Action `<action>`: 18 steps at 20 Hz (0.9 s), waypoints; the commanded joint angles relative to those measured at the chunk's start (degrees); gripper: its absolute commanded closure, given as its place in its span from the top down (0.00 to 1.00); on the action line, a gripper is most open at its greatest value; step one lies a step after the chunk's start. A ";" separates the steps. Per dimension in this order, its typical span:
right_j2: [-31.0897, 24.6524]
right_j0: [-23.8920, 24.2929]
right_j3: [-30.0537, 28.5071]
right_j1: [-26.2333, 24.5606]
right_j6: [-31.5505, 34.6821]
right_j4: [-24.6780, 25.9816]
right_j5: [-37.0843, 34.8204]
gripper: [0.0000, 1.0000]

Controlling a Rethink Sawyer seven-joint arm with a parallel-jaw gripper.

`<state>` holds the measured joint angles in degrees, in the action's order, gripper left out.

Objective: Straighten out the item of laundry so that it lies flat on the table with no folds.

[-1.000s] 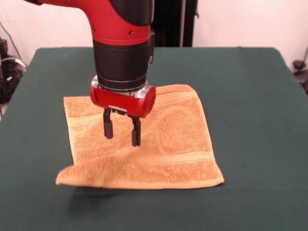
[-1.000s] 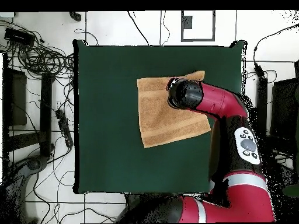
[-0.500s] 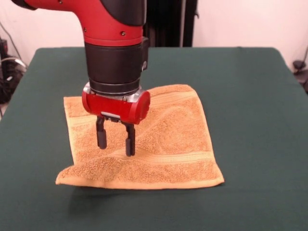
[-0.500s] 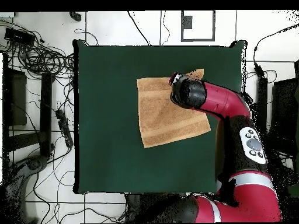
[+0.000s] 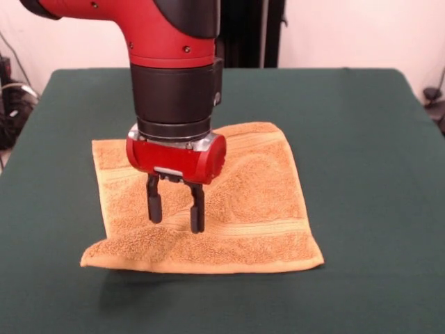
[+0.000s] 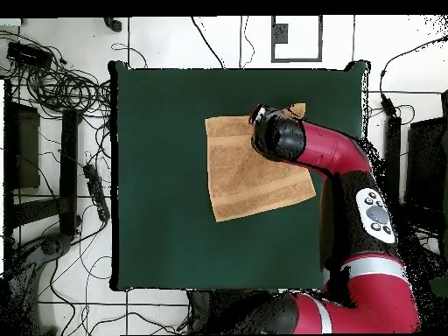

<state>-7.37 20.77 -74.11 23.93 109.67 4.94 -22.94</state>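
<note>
My tool (image 5: 176, 207) has slid right over the towel (image 5: 257, 209), fingers apart, gripping nothing | front shows raised near-left corner fold; overhead partly hides it behind my arm | worktop (image 5: 361, 139).

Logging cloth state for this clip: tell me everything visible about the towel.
The small, roughly square orange-tan terry-cloth towel lies mostly spread on the dark green cloth-covered table. Woven bands run near two opposite edges. One front-view corner is lifted, shadowed beneath, with a ridge across the middle. The red-and-black end effector, open, is just above it.
</note>
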 commanded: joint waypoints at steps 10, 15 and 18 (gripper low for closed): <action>4.33 -12.84 -4.20 0.04 15.55 -5.96 -3.19 1.00; 5.46 -16.55 -2.78 -0.26 16.79 -9.73 -5.85 1.00; 6.72 -18.92 1.17 -4.62 18.11 -12.28 -3.79 1.00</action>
<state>-0.92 5.80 -73.56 24.16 109.67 -2.43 -21.91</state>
